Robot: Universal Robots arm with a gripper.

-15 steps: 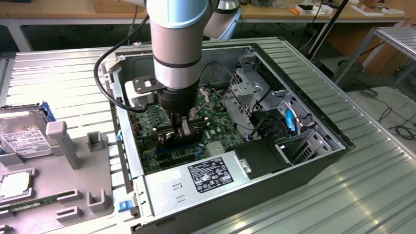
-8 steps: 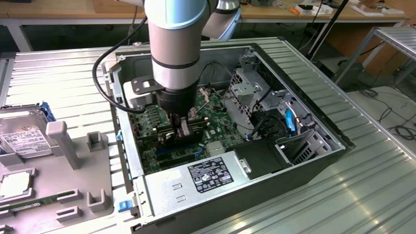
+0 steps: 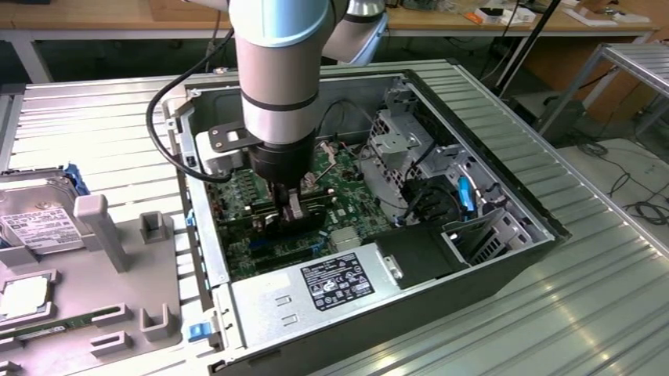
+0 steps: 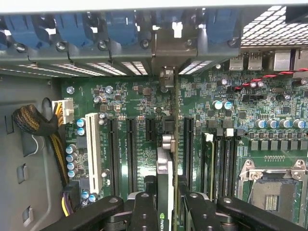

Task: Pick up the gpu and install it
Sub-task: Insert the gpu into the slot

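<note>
In the wrist view the end effector [image 4: 166,211] stands closest at the lower middle of the frame, its black fingers [image 4: 144,211] pinching the gpu [image 4: 165,168], which stands edge-on and upright over the green motherboard [image 4: 269,120] between the black expansion slots [image 4: 131,149]. Beyond it the card's metal bracket [image 4: 171,48] reaches the case's rear wall, under the blue slot clips [image 4: 72,26]. In the exterior view the arm [image 3: 277,70] drops from the upper middle into the open computer case [image 3: 502,157], while a silver hard drive [image 3: 37,223] lies on a grey tray [image 3: 115,266] at the left on the tabletop [image 3: 585,305].
</note>
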